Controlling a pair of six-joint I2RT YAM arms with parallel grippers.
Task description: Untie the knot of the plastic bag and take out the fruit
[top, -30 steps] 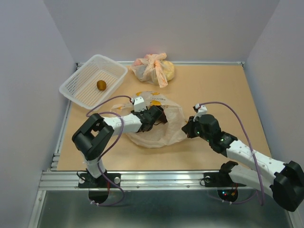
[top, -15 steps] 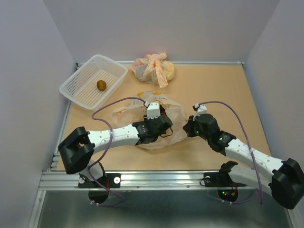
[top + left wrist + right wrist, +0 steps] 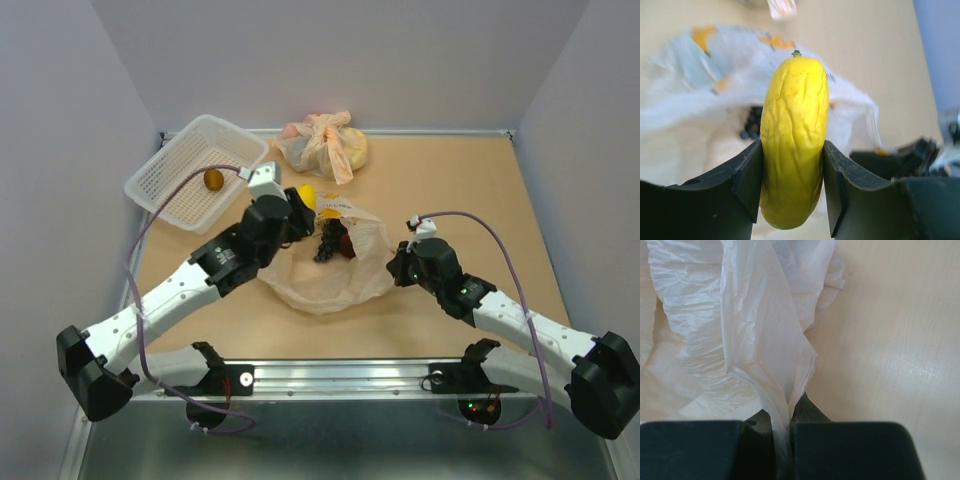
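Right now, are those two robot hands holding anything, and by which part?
The left hand clamps the yellow fruit around its lower half; the right hand pinches the plastic bag by a gathered fold at its edge.

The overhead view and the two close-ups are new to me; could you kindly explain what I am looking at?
Two robot arms are bolted at the table's near edge. The wide picture comes from a camera above them; each close-up from a camera on one wrist. The left gripper clamps a yellow fruit over the open plastic bag, where dark grapes lie. The right gripper pinches the bag's edge. A white basket holds a kiwi; a second, knotted bag lies behind.
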